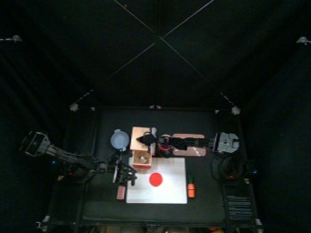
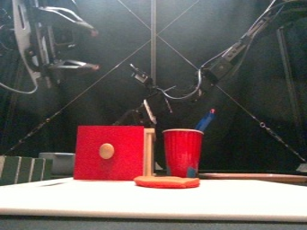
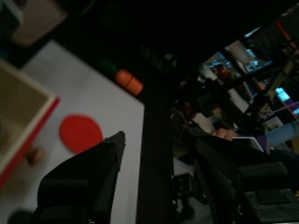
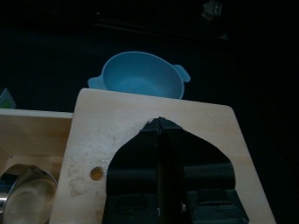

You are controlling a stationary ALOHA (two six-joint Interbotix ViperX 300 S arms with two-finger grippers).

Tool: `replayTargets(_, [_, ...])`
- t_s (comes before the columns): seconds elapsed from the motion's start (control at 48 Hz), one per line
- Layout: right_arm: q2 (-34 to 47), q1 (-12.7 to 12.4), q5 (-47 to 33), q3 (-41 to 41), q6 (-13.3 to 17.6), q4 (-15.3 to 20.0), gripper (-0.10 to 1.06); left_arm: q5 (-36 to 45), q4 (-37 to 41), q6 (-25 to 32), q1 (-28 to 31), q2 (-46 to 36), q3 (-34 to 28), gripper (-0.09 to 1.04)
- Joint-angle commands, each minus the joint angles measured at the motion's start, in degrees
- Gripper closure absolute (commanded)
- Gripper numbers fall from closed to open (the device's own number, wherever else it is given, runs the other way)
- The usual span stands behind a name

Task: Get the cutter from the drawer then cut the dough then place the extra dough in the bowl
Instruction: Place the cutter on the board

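Wooden box [image 4: 105, 131] under R pincer [image 4: 162, 131], state unclear; L pincer [image 3: 162, 144] open; cutter [image 4: 21, 197] cut off at edge.

Dough [image 1: 159, 180] common to overhead, left wrist

Non-task clutter on the counter [image 1: 91, 205]: board, cup, tray, toy.
White cutting board [image 1: 173, 193] lies flat at front centre, small orange toy [image 1: 191, 189] at its right edge; red cup [image 2: 184, 151] stands upright, blue knife [image 2: 206, 119] poking out tilted; pink tray [image 1: 186, 143] behind the board.
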Motion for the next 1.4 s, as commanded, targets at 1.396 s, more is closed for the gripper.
replayTargets(1.396, [-19.25, 14.59, 20.21, 6.77, 2.64, 15.03, 0.55, -14.06, 22.32, 21.09, 12.39, -5.36, 5.10, 0.05])
